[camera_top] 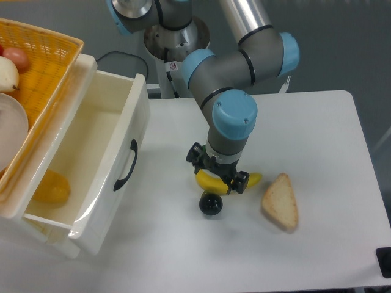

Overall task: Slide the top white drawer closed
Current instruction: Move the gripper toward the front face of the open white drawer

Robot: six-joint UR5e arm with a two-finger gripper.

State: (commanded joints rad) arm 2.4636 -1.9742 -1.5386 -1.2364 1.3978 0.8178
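Observation:
The top white drawer [116,168] stands pulled far out of the cream cabinet at the left, its black curved handle [126,166] facing the table's middle. An orange object [51,187] lies inside it. My gripper [218,171] hangs over the table's middle, right of the drawer front and well apart from it, high over a banana [211,180]. Its fingers spread to either side and nothing shows between them.
A black ball [211,204] lies just in front of the banana. A slice of bread [280,202] rests to the right. An orange wicker basket [43,67] with fruit and a white plate sits on top of the cabinet. A dark object [385,261] is at the table's right front corner.

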